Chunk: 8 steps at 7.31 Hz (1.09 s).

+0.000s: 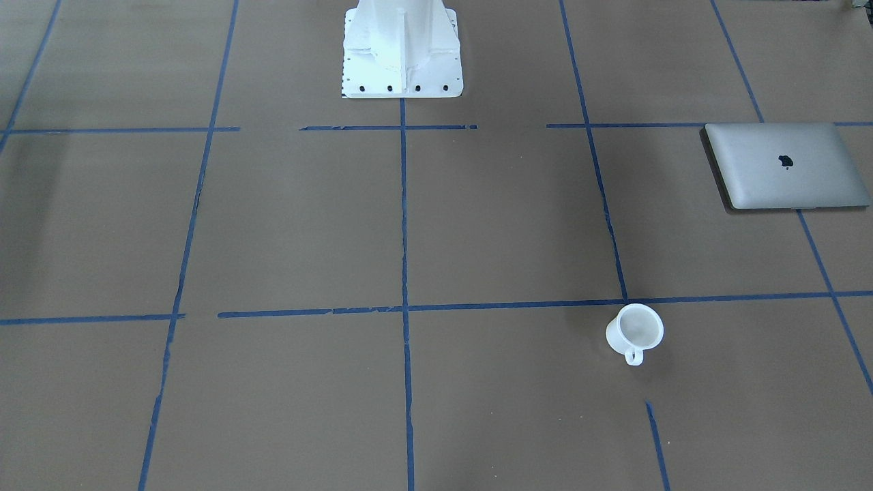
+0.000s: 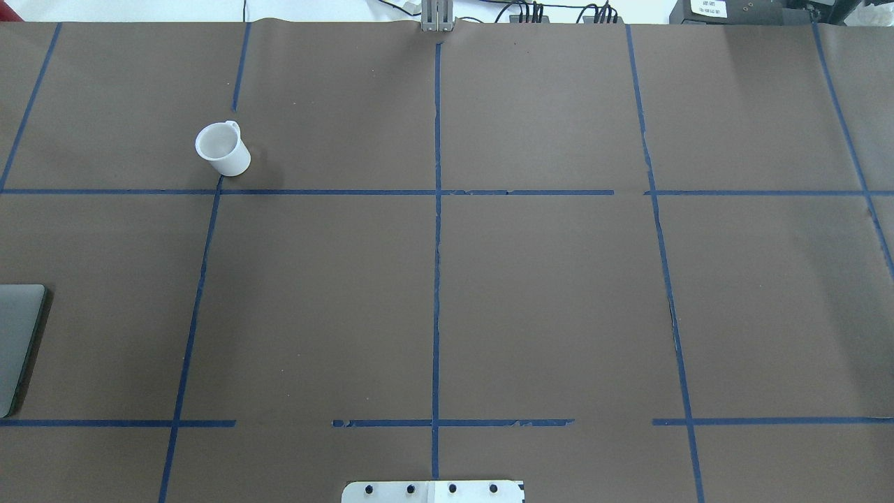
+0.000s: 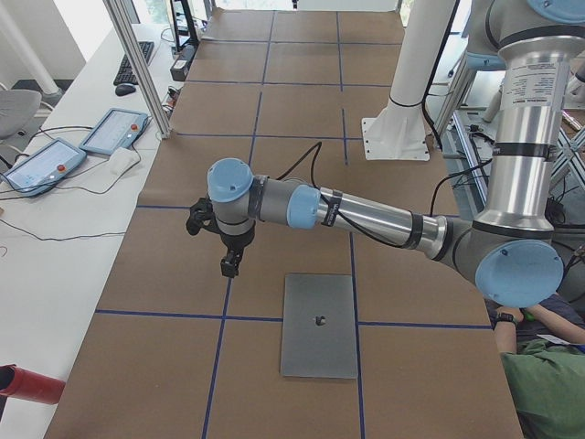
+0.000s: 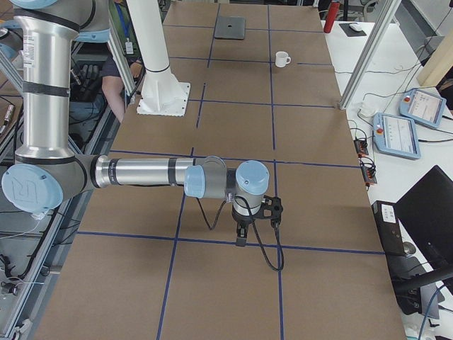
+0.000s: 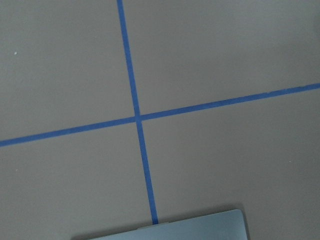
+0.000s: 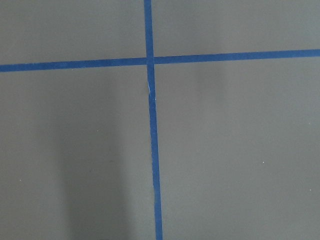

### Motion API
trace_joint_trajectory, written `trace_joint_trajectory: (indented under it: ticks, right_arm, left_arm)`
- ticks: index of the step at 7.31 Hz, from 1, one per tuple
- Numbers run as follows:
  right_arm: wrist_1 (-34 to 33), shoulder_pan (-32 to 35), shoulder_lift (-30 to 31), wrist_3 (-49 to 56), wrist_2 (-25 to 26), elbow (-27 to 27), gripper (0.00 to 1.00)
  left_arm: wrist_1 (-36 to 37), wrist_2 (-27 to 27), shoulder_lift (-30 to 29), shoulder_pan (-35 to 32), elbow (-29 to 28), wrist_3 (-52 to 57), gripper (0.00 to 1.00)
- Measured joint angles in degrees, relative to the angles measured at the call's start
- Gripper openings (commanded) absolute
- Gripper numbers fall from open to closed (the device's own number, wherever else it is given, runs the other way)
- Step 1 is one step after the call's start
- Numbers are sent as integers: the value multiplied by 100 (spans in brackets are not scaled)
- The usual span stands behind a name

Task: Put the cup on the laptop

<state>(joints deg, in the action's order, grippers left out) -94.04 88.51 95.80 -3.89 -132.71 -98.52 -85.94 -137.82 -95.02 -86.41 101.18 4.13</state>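
The small white cup point(image 1: 635, 331) stands upright on the brown table, handle toward the operators' side. It also shows in the overhead view point(image 2: 222, 148) and far off in the exterior right view point(image 4: 282, 59). The closed silver-grey laptop point(image 1: 784, 167) lies flat at the table's left end point(image 2: 17, 342), point(image 3: 319, 325); its edge shows in the left wrist view point(image 5: 190, 227). My left gripper point(image 3: 230, 265) hangs above the table beside the laptop; the cup is hidden in that view. My right gripper point(image 4: 241, 239) hangs over bare table far from both. I cannot tell whether either is open or shut.
A white post stands at the table's middle edge. Blue tape lines point(image 2: 436, 244) grid the table. Teach pendants point(image 4: 400, 131) and an aluminium post point(image 3: 137, 64) stand at the operators' side. A person in green point(image 3: 548, 384) is near the robot.
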Motion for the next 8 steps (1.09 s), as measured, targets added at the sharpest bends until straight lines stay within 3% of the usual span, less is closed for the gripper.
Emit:
trace_joint_trajectory:
  ticks: [4, 8]
  right_arm:
    - [0, 0, 0, 1, 0, 0, 100]
    - [0, 0, 0, -1, 0, 0, 100]
  left_arm:
    - [271, 294, -1291, 1220, -219, -1160, 100]
    - [-242, 495, -2628, 2006, -1547, -2776, 100]
